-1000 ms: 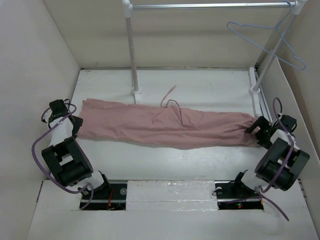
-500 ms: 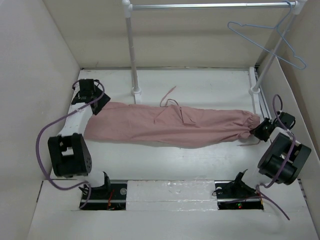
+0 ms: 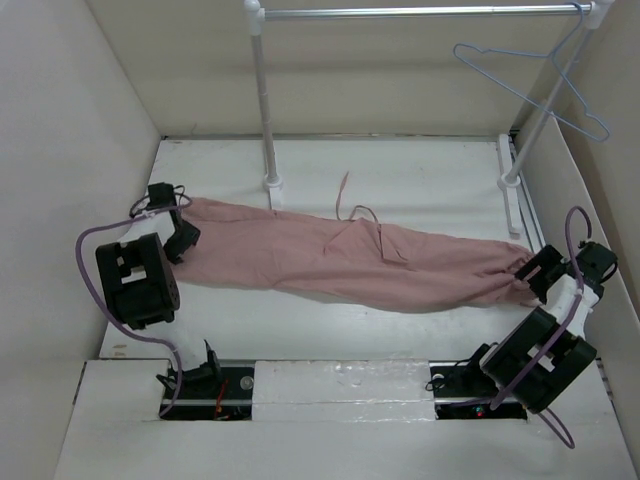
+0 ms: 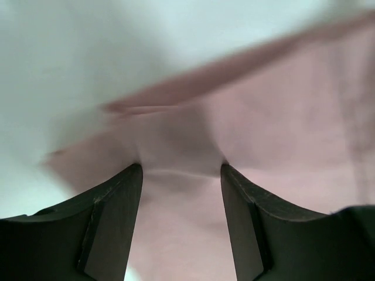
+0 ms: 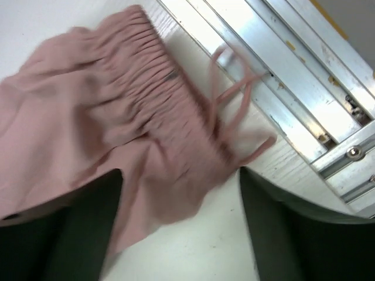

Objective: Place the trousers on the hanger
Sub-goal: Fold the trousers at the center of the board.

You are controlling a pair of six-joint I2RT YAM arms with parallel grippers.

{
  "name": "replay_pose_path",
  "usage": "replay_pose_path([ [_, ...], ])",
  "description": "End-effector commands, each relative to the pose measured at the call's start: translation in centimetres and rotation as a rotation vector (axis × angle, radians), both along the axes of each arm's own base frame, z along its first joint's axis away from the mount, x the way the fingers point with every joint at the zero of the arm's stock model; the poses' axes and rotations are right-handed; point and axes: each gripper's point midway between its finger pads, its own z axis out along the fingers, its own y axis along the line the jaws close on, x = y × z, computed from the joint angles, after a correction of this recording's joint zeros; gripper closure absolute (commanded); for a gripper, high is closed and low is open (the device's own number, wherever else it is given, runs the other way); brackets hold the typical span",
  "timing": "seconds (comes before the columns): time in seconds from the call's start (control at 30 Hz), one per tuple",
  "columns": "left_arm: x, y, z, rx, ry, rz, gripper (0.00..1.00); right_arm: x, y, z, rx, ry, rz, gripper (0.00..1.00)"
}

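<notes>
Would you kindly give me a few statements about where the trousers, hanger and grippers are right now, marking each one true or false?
1. The trousers lie stretched across the table between the left gripper and the right gripper. True.
2. The hanger lies flat on the table beside the trousers. False: it hangs from the rail at the far right.
3. The gathered waistband is at the right gripper's end. True.
4. The trousers are draped over the hanger. False: they lie wholly on the table, apart from it.
</notes>
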Motion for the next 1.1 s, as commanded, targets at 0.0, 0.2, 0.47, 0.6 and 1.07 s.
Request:
replay_pose_path([
  [0.0,-4.7,2.7,2.2,0.091,0.043,0.062,0.48,0.4,-0.6,1.8,-0.027,-0.001,0.044,0.09],
  [0.2,-3.9,1.1,5.7,0.024,-0.086,0.061,0.48,-0.2,0.3,0.7,-0.005,0.010,0.054,0.00],
  [0.47,1.5,-6.5,12.4,-0.063,-0.353,-0.183,0.49,-0.4,0.9,-2.9,0.059,0.018,0.018,0.00],
  [0.6,2.8,-13.2,13.6,-0.117,-0.428,-0.365,0.48,1.7,0.8,-3.7,0.098,-0.071,0.025,0.00],
  [1.07,-1.5,-23.9,7.9,-0.182,-0.287,-0.673,0.49,5.7,2.5,9.9,-0.143,-0.309,0.230,0.99],
])
